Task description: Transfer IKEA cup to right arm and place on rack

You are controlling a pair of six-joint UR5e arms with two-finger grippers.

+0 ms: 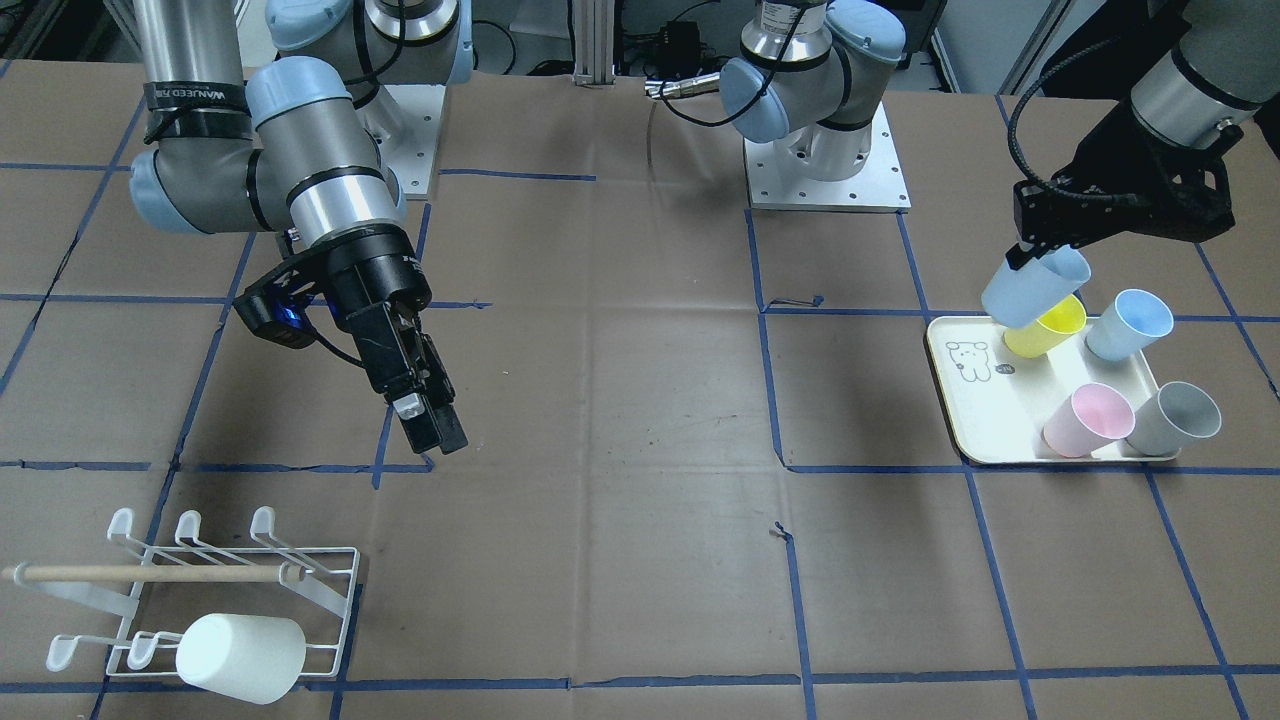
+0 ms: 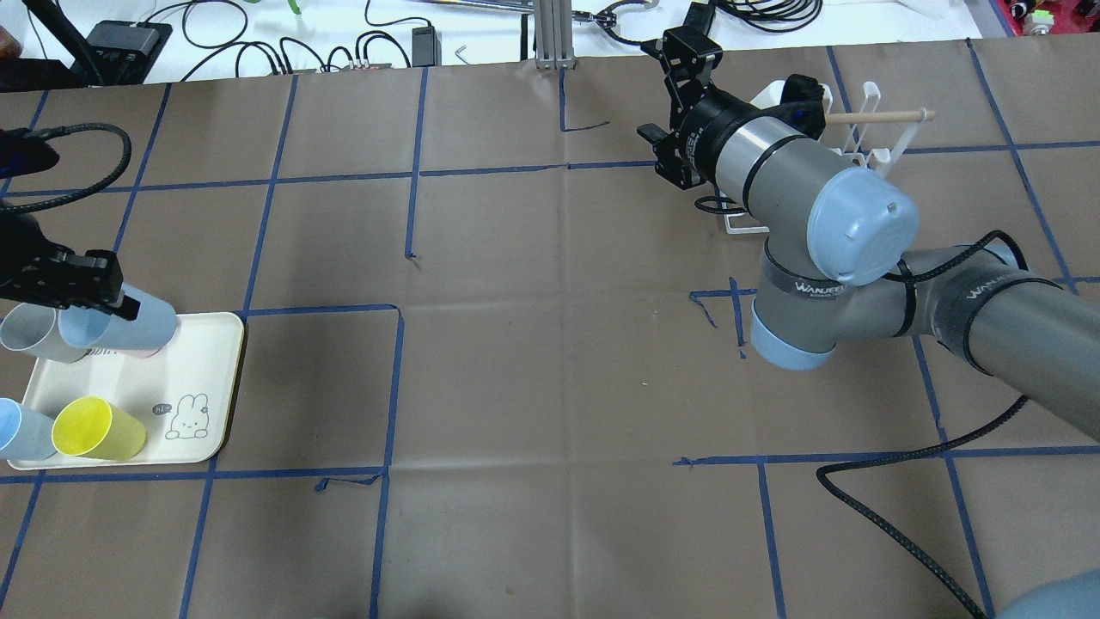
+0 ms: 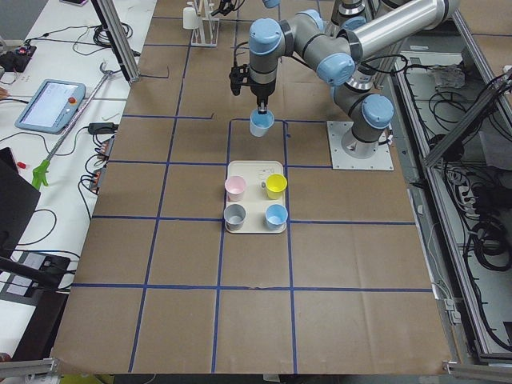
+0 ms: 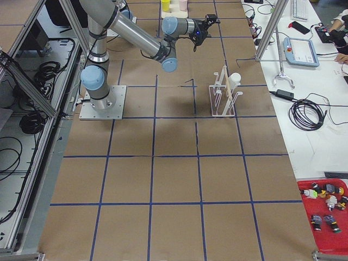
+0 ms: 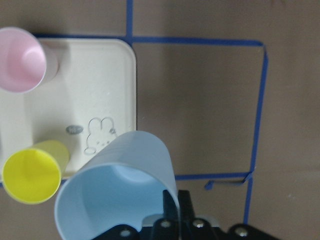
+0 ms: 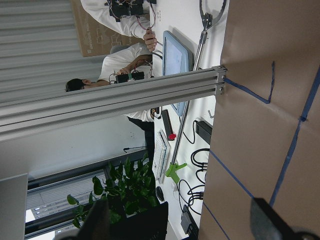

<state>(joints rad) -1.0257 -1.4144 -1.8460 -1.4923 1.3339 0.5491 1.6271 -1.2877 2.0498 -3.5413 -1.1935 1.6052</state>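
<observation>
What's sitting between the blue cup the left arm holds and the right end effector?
Nothing. The front-facing view shows only bare brown table paper with blue tape lines between the blue cup and the right end effector.

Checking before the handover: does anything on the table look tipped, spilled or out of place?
Nothing spilled or damaged. Only the pale blue cup is askew, held tilted in the left gripper near the tray; the white cup sits on the rack.
</observation>
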